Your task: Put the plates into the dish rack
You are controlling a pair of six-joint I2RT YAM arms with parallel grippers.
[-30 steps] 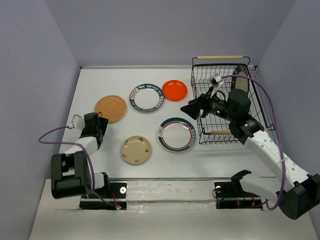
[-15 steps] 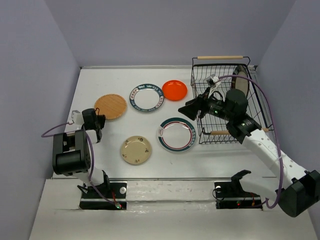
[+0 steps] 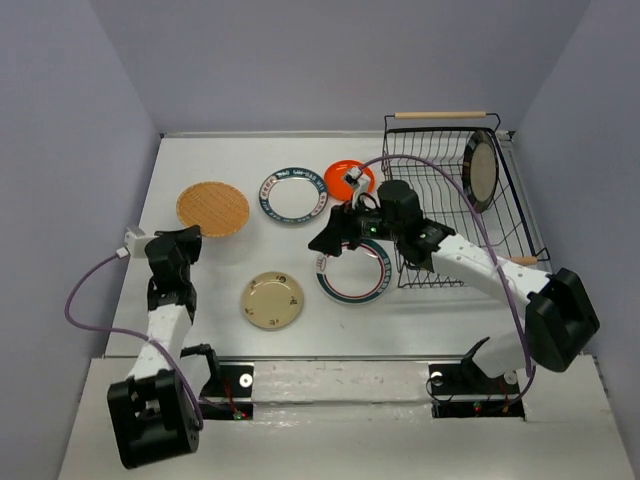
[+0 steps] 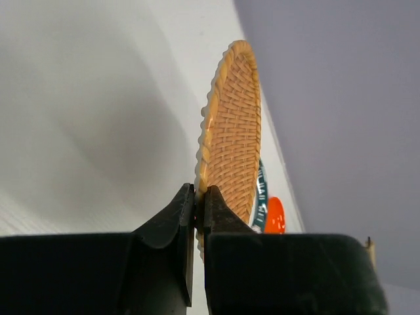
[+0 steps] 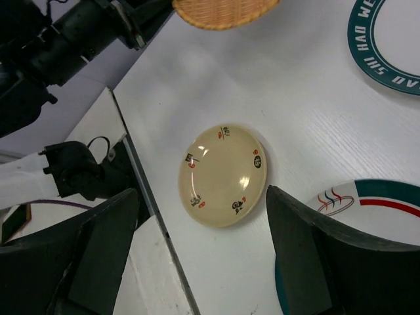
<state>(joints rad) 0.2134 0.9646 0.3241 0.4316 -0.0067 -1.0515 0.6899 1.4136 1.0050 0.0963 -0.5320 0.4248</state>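
Observation:
My left gripper (image 3: 190, 234) (image 4: 199, 197) is shut on the near rim of the woven tan plate (image 3: 212, 208) (image 4: 230, 131) at the table's left. My right gripper (image 3: 325, 243) (image 5: 202, 191) hangs open over the table's middle, above the left rim of the striped-rim plate and holding nothing. The striped-rim plate (image 3: 355, 272) (image 5: 377, 203) lies partly under the right arm. The green-rimmed plate (image 3: 294, 195) (image 5: 387, 46) and the orange-red plate (image 3: 349, 180) lie flat further back. The black wire dish rack (image 3: 440, 115) stands at the back right, with a cream dark-rimmed plate (image 3: 481, 168) upright in it.
Purple walls close the table on the left, back and right. The raised white ledge (image 3: 340, 375) with both arm bases runs along the near edge. Purple cables loop beside each arm. The right arm's forearm crosses in front of the rack's near left corner.
My left gripper has closed on the woven plate's rim, and the plate has shifted a little left. My right arm swung left from the rack to over the table's middle.

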